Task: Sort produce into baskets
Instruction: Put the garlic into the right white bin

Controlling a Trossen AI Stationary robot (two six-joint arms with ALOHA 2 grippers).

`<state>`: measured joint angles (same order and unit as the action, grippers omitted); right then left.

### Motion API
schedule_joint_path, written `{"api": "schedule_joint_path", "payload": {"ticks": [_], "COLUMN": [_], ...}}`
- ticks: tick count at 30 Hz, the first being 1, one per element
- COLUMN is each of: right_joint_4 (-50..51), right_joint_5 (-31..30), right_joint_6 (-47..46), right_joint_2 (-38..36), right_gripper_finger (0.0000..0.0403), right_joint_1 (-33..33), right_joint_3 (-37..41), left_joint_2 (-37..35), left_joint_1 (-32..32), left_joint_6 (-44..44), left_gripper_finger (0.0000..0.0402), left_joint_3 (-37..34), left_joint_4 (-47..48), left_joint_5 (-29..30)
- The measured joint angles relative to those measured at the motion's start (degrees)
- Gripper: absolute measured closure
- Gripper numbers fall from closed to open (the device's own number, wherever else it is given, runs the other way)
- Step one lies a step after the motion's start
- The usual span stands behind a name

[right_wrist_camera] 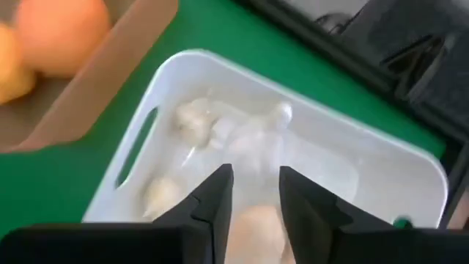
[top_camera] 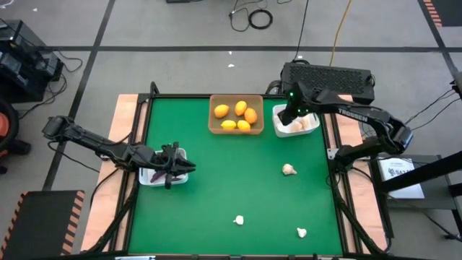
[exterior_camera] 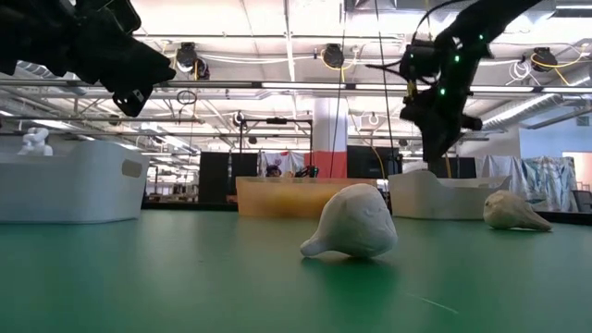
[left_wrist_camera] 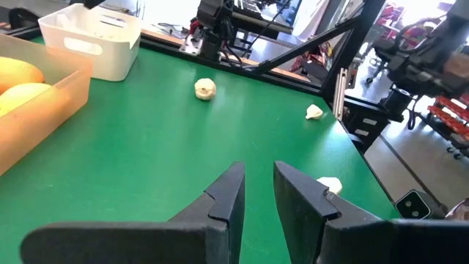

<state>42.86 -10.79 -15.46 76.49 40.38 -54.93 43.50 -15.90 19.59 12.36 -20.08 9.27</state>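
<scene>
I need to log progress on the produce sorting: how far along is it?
Mostly done. Five orange and yellow fruits sit in the tan basket, purple pieces in the left white basket, and several garlic bulbs in the right white basket. The right gripper hovers over that basket, jaws slightly apart, a pale bulb just below them. The left gripper waits above its basket. Three garlic bulbs remain on the mat.

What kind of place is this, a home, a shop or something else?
Probably a robotics lab or workshop hall. Pipes and lamps hang from an open ceiling, cables lie on the bare floor, and two robot arms work at a framed green table.
</scene>
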Motion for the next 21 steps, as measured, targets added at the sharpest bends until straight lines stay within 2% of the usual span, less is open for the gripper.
{"api": "schedule_joint_path", "payload": {"ticks": [5, 10, 18, 21], "right_joint_4": [10.20, 15.70, 17.36, 17.30], "right_joint_5": [10.06, 22.19, 31.57, 32.09], "right_joint_6": [-4.39, -9.01, -23.73, -31.65], "right_joint_2": [-0.02, -0.04, -0.04, -0.04], "right_gripper_finger": [0.0291, 0.0293, 0.0293, 0.0293], "right_joint_1": [-0.44, -5.51, -22.22, -30.20], "right_joint_3": [-6.79, -8.97, -8.95, -8.95], "left_joint_2": [-0.02, -0.02, -0.02, -0.02], "left_joint_1": [0.00, 0.00, 0.00, 0.00], "left_joint_6": [0.00, 0.00, -0.28, -0.42], "left_gripper_finger": [0.0322, 0.0322, 0.0322, 0.0322], "left_joint_3": [0.00, 0.00, 0.00, 0.00], "left_joint_4": [0.00, 0.02, 0.02, 0.02], "left_joint_5": [0.01, 0.03, 0.18, 0.20]}}
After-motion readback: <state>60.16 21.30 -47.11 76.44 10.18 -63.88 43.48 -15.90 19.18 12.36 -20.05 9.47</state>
